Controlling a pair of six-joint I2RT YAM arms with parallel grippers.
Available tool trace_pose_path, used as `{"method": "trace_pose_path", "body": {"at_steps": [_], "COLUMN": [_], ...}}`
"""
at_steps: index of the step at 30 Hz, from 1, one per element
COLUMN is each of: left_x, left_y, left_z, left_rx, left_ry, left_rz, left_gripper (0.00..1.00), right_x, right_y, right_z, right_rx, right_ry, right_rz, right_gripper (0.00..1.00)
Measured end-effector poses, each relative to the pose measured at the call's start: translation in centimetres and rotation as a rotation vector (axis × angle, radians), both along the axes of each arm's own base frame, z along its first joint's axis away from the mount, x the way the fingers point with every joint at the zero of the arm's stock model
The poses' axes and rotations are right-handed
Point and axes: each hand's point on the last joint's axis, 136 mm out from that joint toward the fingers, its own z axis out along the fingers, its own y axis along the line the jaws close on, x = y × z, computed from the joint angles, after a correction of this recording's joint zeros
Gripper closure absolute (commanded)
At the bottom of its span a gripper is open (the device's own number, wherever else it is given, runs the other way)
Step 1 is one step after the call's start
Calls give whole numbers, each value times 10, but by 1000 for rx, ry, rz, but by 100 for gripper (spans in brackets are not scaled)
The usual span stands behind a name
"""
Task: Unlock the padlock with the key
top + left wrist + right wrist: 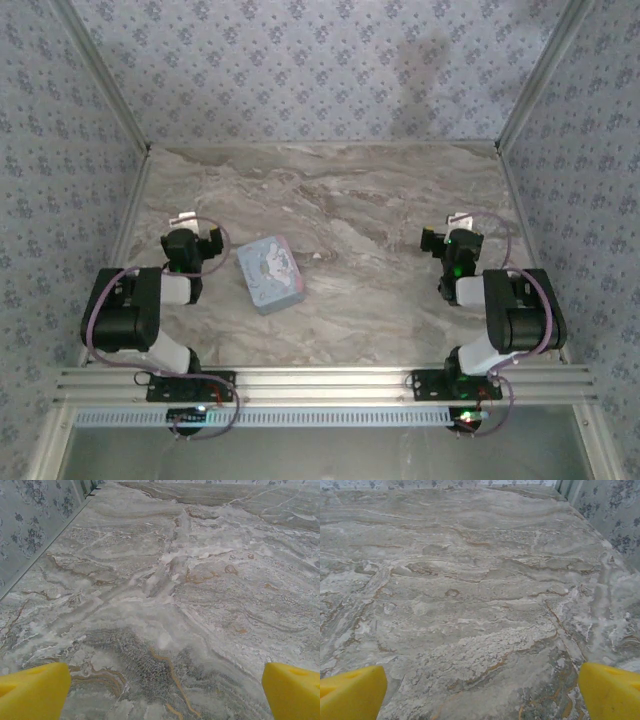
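Start, nothing grasped: left claw (162, 692) and right claw (480, 692) spread apart over grey marble tabletop (400, 200). Next: find key and padlock, likely by pale blue tin box (270, 273), centre-left.

- The table (340, 190) is shut in by the left wall (60, 150), the far wall (320, 70) and the right wall (590, 150).
- A rail (320, 382) runs along the table's near edge and carries the bases of the 2 arms.
- The left arm (125, 310) stands at the near left. The left gripper (195, 228) is forward of the base, near the left wall.
- The right arm (520, 310) stands at the near right. The right gripper (452, 228) is forward of the base, near the right wall.
- The tin box (270, 273) lies on the table's left half, just right of the left gripper and well apart from the right gripper.
- In each wrist view, the table stretches ahead between the 2 fingers.
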Motion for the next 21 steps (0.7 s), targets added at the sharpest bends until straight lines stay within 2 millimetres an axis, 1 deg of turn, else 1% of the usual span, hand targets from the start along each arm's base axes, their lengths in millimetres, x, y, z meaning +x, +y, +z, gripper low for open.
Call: {"method": "trace_pose_path", "body": {"at_steps": [18,21], "left_x": [0,-1], "left_y": [-2,1], "left_z": [0,0], "left_rx": [-6,-7], "left_ry": [0,8], "left_rz": [-11,-3], "left_gripper": [2,2], "right_x": [1,1], "right_y": [4,4], "right_z": [0,0], "right_rx": [9,9], "right_ry": [1,19], "right_rz": [27,27], "right_gripper": [0,0]}}
